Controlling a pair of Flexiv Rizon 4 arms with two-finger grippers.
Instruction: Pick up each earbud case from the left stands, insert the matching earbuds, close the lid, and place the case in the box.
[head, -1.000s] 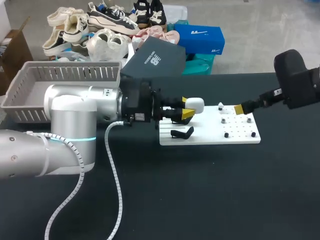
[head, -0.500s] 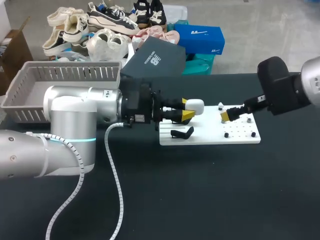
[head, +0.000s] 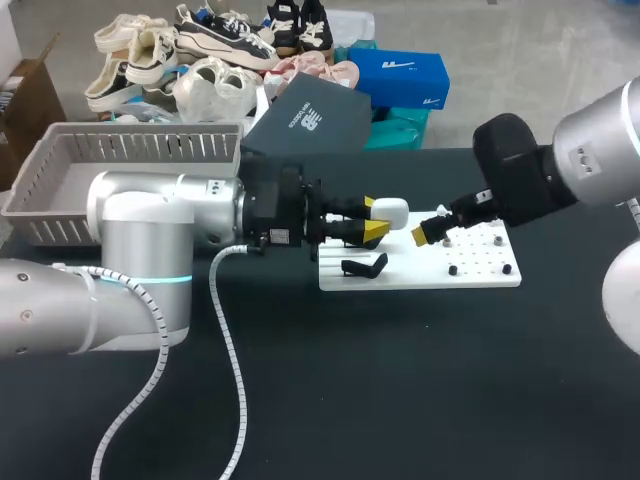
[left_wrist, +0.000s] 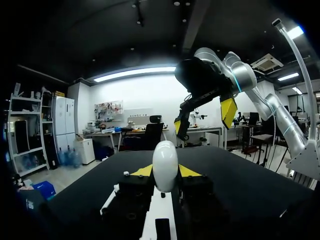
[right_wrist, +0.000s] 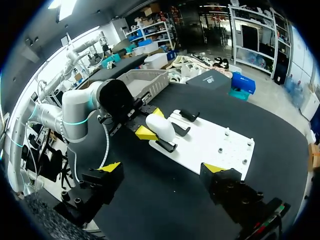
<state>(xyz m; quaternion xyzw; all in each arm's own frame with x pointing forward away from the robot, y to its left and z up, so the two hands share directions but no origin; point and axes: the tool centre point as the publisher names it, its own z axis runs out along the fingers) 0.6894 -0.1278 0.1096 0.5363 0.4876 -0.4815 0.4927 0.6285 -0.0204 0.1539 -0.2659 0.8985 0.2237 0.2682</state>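
— Clamping the earbud case (head: 390, 209) from two sides, with the left gripper (head: 373, 216) closed down to the case's width, just above the left end of the white plate (head: 420, 272). Any thoughts on handling?

— Probably light, hard-shelled and glossy, so prone to slipping or twisting under a narrow pinch. Best held across the broad sides, low on the body, keeping clear of the lid so as to let it swing. No call for a hard squeeze.

— And the right gripper (head: 422, 234)?

— Spread wide, holding nothing, hanging over the plate just beside the case and pointed toward it.

— Anything in the way?

— Mind the black stand (head: 365, 266) right below the case. Watch also for what look like earbuds (head: 441, 212) and small pegs on the plate's right half, too small to tell apart. Tight quarters between the two sets of fingers, so some risk of clashing tips. Farther off, well apart at the table's far left: grey basket (head: 60, 160) behind the left arm, plus a cable (head: 232, 350) trailing over the black cloth.
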